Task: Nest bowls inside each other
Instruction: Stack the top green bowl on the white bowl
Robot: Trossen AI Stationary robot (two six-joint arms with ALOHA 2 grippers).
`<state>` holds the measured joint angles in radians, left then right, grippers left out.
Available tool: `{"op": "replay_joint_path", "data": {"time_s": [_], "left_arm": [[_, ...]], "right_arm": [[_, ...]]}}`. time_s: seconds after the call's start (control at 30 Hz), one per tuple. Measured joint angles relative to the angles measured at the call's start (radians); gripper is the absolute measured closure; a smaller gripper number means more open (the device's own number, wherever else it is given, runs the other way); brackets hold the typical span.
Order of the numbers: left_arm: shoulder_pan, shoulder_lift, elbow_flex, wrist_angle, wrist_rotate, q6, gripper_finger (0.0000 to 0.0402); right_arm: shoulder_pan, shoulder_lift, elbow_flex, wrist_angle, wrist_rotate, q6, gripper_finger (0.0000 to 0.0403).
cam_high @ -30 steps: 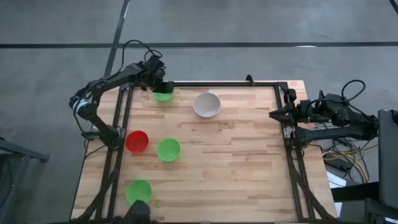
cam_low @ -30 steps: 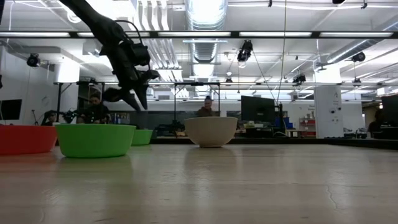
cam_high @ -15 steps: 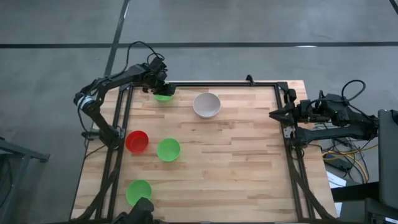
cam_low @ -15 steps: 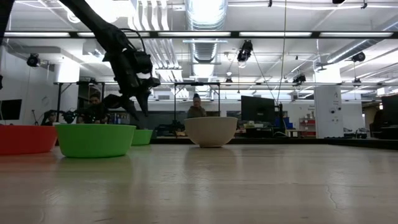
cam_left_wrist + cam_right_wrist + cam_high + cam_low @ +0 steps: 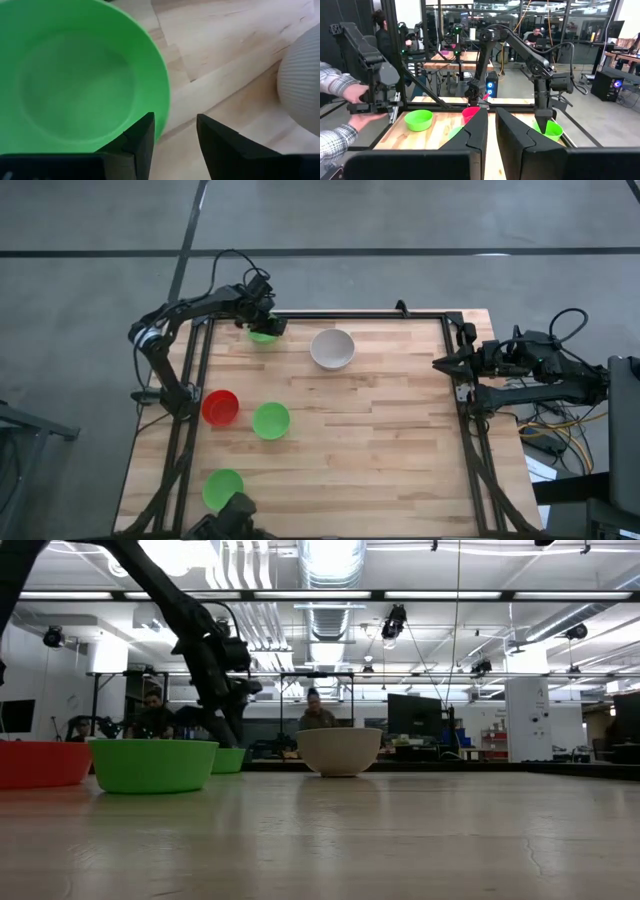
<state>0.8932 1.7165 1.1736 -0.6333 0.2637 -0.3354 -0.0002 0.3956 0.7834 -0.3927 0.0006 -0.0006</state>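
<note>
Green bowl (image 5: 75, 80), far-left corner of counter (image 5: 380, 430), beside white bowl (image 5: 332, 348): seemingly light, rigid, slick plastic; take by rim, which left gripper (image 5: 175, 132) straddles, jaws part open, holding nothing.

We are looking at two dark, slender, jointed arms. The left arm (image 5: 190, 308) is showing a pale band near one joint and a thin black cable looping above its wrist. The right arm (image 5: 545, 370) is carrying bundled black cables arching over its housing, with yellow and pale wires trailing beside its base. We are seeing the left gripper (image 5: 174, 135) as two matte black, wedge-shaped fingers (image 5: 142, 137) with flat inner faces, and the right gripper (image 5: 491, 132) as two similar black tapering fingers (image 5: 477, 131) with smooth edges.
</note>
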Motion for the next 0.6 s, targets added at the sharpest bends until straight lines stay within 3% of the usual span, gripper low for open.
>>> {"op": "replay_joint_path", "data": {"time_s": [0.6], "left_arm": [[0.0,0.056,0.0,0.014,0.006,0.178,0.025]], "right_arm": [[0.0,0.0,0.0,0.0,0.0,0.0,0.0369]]}}
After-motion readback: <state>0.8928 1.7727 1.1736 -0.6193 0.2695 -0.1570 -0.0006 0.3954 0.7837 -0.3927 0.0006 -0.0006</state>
